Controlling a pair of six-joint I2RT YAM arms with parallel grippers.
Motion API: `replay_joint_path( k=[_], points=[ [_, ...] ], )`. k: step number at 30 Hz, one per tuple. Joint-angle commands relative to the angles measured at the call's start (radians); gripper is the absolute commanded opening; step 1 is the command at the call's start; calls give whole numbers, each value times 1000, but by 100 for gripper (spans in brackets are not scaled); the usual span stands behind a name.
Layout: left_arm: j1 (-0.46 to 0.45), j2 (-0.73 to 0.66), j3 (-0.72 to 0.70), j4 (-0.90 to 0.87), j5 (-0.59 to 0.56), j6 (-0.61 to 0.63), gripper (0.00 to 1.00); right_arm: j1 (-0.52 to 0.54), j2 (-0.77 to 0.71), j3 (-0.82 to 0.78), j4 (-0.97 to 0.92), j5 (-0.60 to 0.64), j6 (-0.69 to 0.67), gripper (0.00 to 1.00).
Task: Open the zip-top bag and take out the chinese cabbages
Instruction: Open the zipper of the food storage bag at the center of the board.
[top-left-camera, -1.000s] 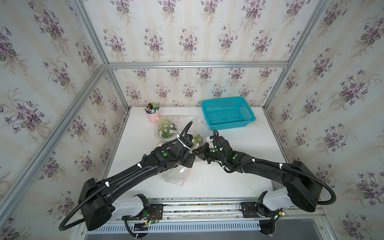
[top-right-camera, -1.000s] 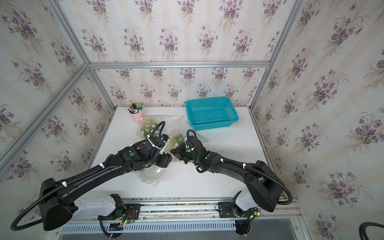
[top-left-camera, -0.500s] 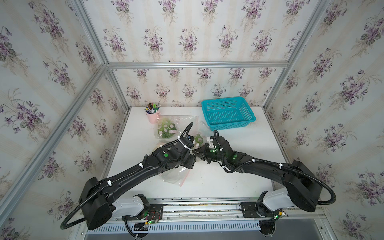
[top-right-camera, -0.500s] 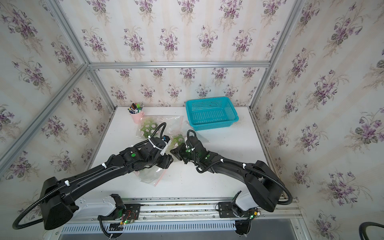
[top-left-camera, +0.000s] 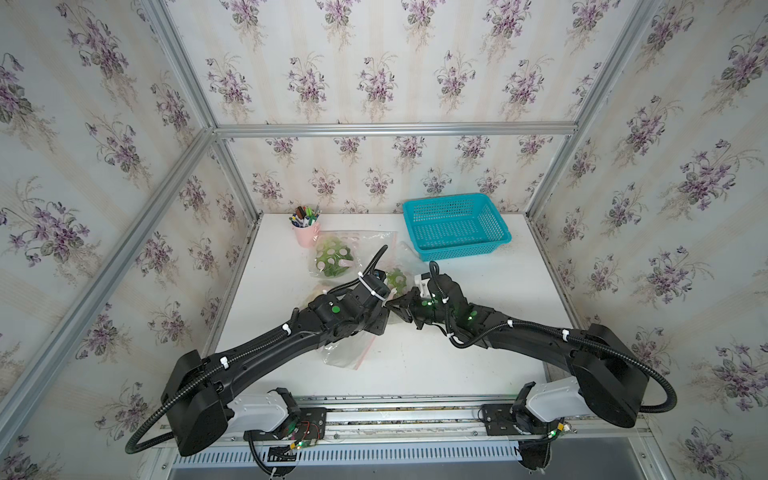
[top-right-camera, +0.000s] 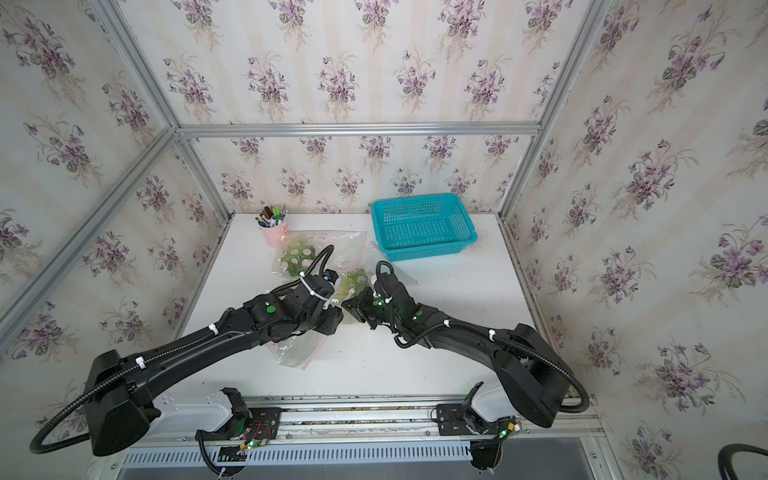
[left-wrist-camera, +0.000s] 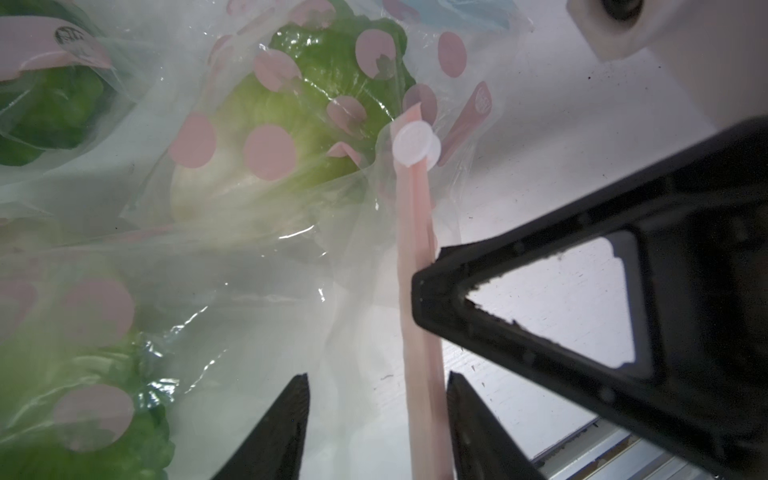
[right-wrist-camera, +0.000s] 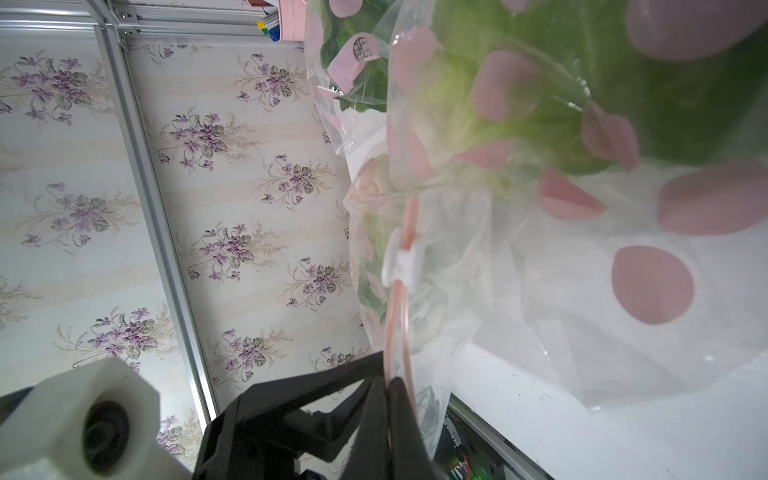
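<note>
You are clenching R gripper (right-wrist-camera: 388, 380) on the zip strip (left-wrist-camera: 415, 232), L gripper (left-wrist-camera: 378, 376) gaping around it, cabbages (left-wrist-camera: 286, 108) lying bagged near the basket (top-left-camera: 461, 249); pulling one-handed is risking strip slipping out.

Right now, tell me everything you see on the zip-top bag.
Clear, crumpled plastic bag with pink dots, a pink zip strip and a white slider, resting on the table. A cabbage shows inside. The right gripper is shut on the strip; the left gripper is open, straddling it.

Three cabbages (left-wrist-camera: 307, 95), one basket (top-left-camera: 461, 248), one cup (top-left-camera: 306, 235).
</note>
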Motion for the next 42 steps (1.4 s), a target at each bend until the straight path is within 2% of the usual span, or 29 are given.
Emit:
replay_joint_path(
  k=[1, 4, 9, 12, 17, 22, 33, 39, 42],
  points=[
    [-1, -9, 11, 5, 20, -12, 63, 0, 10, 4, 11, -9, -13, 0],
    [0, -20, 15, 5, 26, -7, 63, 0, 21, 7, 15, -16, -16, 0],
    [0, -33, 18, 4, 11, 1, 56, 0, 22, 4, 19, -21, -17, 0],
    [-1, -21, 14, 2, 5, 5, 48, 0, 15, 5, 16, -19, -16, 0],
    [-1, 4, 15, 3, 20, -1, 47, 0, 11, 8, 14, -20, -16, 0],
    [-1, 7, 17, -1, -12, -1, 46, 0, 12, 10, 16, -28, -15, 0],
    [2, 10, 18, -18, -47, -2, 25, 0, 13, 9, 19, -43, -16, 0],
    [7, 27, 19, -16, -35, -3, 4, 1, 10, 10, 23, -59, -37, 0],
    [15, 32, 20, -10, -14, -7, 0, 1, 17, 3, 43, -81, -58, 9]
  ],
)
